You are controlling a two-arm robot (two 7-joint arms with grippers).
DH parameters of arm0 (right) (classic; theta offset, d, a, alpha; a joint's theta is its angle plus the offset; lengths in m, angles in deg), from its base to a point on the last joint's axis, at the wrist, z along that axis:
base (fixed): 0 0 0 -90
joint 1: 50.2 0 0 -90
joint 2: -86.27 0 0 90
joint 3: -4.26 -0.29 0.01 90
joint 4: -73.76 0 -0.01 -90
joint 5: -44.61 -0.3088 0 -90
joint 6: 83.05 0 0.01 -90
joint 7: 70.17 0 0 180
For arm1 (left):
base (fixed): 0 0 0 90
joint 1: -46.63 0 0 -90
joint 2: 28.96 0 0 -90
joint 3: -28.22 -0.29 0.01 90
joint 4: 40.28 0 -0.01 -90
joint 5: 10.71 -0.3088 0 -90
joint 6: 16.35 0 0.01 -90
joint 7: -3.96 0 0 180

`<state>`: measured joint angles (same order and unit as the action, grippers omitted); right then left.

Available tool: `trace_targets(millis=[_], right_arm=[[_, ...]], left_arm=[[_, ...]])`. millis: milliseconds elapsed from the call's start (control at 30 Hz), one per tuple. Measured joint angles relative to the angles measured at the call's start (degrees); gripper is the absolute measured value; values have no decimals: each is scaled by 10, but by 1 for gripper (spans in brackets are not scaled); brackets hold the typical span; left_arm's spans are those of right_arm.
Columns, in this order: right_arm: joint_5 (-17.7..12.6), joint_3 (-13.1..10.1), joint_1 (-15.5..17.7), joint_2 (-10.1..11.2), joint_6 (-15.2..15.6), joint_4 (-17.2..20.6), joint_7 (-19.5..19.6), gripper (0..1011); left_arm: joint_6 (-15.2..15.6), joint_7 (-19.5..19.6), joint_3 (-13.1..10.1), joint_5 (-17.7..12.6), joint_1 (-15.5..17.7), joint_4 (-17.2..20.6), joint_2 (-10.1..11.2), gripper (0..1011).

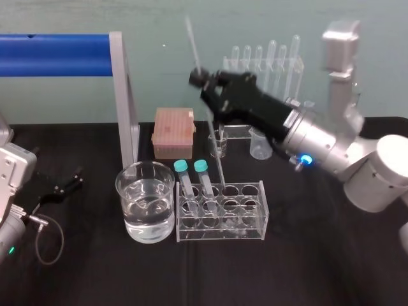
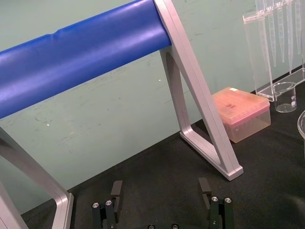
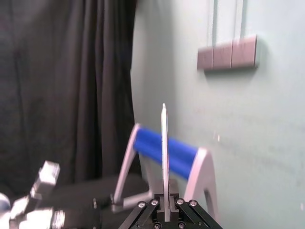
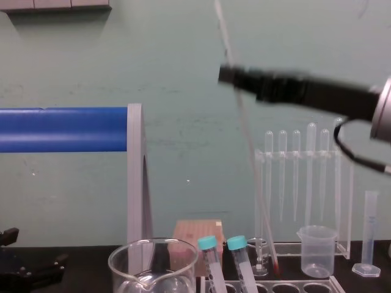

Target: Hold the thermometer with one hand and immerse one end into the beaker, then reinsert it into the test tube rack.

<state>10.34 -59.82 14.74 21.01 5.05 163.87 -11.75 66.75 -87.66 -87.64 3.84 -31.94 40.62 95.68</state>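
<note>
Tabletop point(image 1: 331, 268): black cloth, glassware mid-field. R end effector point(image 1: 199, 78) high over rack point(image 1: 248, 231), clamped tight on upper part of thermometer point(image 1: 215, 143). L end effector point(image 2: 162, 210) parked far left, fingers spread, empty. Beaker point(image 1: 124, 210) holds water, sits just left of rack. Thermometer tilted, red tip at a back-row hole; seated or not, can't tell. Risk: tilt + long lever. Tip could jam on hole edge, then glass snaps or slips in grip.

The right gripper point(image 1: 199, 78) is black, its thick silver cylindrical wrist point(image 1: 313, 141) carrying a glowing blue light.
</note>
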Motion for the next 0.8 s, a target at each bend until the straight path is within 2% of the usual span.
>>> trace_targets(millis=[167, 300, 400, 533, 667, 800], right_arm=[[-38, -25, -2, -10, -37, 19, -20, 55], [-72, -31, -23, -34, -68, 14, -48, 56], [-94, -22, -45, -56, -85, -6, -76, 55], [-113, 4, -73, -79, -96, -45, -113, 56], [-116, 25, -86, -88, -96, -76, -131, 55], [-105, 57, -94, -95, -92, -126, -152, 55]], left_arm=[[0, 0, 0, 0, 0, 0, 0, 1008], [0, 0, 0, 0, 0, 0, 0, 1008], [0, 0, 0, 0, 0, 0, 0, 1008], [0, 0, 0, 0, 0, 0, 0, 1008], [0, 0, 0, 0, 0, 0, 0, 1008], [0, 0, 0, 0, 0, 0, 0, 1008]])
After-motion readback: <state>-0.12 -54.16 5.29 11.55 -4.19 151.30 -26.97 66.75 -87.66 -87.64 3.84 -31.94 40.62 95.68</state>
